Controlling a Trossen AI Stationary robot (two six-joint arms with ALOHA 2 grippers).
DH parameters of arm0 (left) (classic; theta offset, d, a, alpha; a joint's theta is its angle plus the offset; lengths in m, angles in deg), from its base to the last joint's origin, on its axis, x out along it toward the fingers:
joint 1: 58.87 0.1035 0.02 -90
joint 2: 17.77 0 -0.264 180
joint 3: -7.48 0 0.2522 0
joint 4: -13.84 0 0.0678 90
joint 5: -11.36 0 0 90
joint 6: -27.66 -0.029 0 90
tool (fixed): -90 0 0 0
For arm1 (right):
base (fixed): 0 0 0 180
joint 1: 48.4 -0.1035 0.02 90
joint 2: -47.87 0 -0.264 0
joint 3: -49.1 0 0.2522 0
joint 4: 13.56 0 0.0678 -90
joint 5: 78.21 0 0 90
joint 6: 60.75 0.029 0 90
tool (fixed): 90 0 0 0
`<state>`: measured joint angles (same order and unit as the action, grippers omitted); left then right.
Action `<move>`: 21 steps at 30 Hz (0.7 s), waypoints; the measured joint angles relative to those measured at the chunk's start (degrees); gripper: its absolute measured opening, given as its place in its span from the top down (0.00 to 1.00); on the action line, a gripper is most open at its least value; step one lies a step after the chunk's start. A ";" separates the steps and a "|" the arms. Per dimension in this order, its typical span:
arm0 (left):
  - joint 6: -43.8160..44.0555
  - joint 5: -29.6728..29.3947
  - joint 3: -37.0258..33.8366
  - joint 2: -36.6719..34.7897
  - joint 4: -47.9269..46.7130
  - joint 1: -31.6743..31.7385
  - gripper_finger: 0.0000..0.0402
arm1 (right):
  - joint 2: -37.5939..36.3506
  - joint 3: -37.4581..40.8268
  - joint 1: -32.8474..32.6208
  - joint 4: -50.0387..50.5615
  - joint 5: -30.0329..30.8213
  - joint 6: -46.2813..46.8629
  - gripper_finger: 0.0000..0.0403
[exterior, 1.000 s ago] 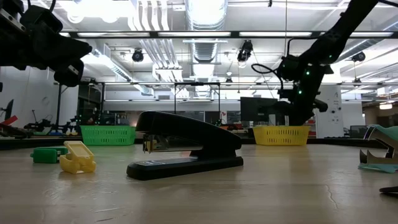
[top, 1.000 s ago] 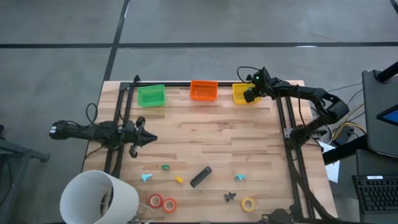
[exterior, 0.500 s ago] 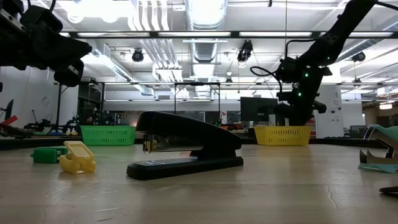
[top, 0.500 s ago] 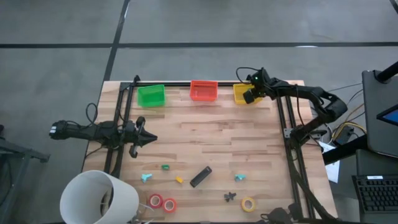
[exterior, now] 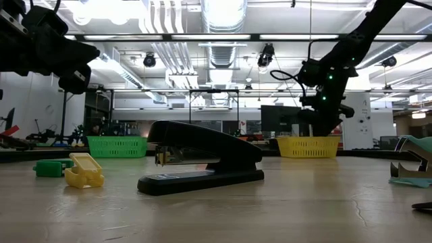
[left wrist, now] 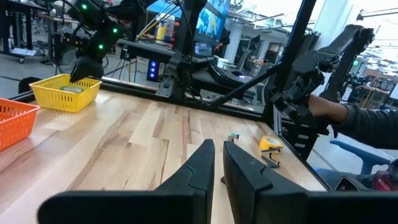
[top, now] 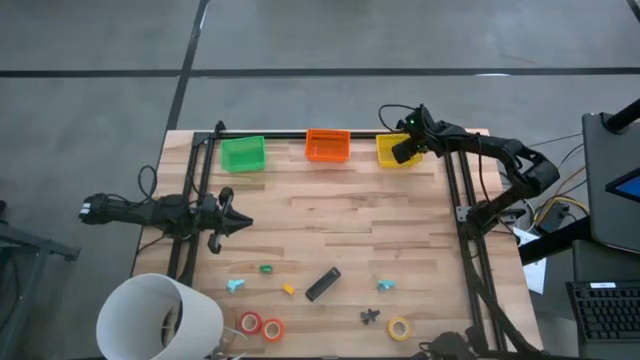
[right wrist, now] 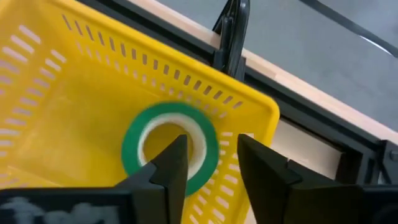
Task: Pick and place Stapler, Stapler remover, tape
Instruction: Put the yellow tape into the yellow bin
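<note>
My right gripper hangs open above the yellow basket at the table's far right, fingers pointing down. The green tape roll lies inside that basket, below and between the fingers, just released. The black stapler rests on its base near the table's near edge, big in the low view. Near it lie the dark claw-shaped stapler remover, the yellow tape and two red-orange tapes. My left gripper waits shut at the table's left side.
A green basket and an orange basket stand along the far edge beside the yellow one. Small teal, green and yellow pieces lie near the stapler. A white cylinder stands at the near left corner.
My right gripper has stayed over the yellow basket and has risen a little; the basket has shifted slightly to the right, and nothing else on the table has moved.
</note>
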<state>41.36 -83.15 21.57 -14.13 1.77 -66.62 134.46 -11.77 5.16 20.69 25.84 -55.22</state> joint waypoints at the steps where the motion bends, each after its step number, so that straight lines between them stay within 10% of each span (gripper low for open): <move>1: 0.00 0.00 0.00 -0.01 0.00 0.00 0.91 | 0.00 -0.68 -0.04 0.79 0.02 -0.01 0.63; 21: 0.01 -0.01 0.00 0.00 0.00 0.01 0.91 | -5.32 -4.48 -15.86 12.89 -1.26 8.43 0.55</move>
<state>41.37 -83.16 21.57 -14.13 1.77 -66.61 129.14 -16.25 -10.70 33.58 24.58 -46.79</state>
